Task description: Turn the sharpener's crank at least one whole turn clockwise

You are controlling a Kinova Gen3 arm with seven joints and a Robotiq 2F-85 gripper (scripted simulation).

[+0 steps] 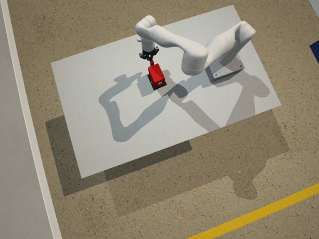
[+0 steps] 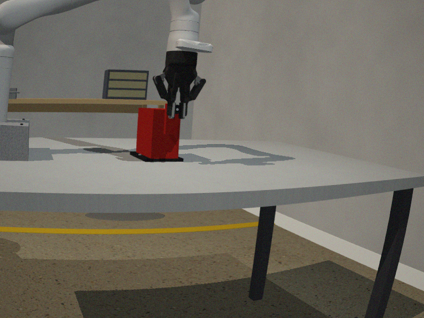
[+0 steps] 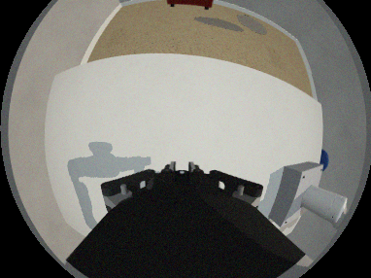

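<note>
The red pencil sharpener stands on its black base on the white table; it also shows in the exterior view. Its crank end faces away from the top camera, toward the gripper. My gripper points straight down at the top of that end and is shut on the crank's knob, which is near the top of its circle. Only the dark end of the knob shows between the fingers. In the wrist view the gripper shows only its fingertips past its dark body, and the knob is hidden.
The arm's grey base block sits on the table to the right of the sharpener. A wooden shelf with a drawer unit stands behind the table. The table edge lies well away from the sharpener.
</note>
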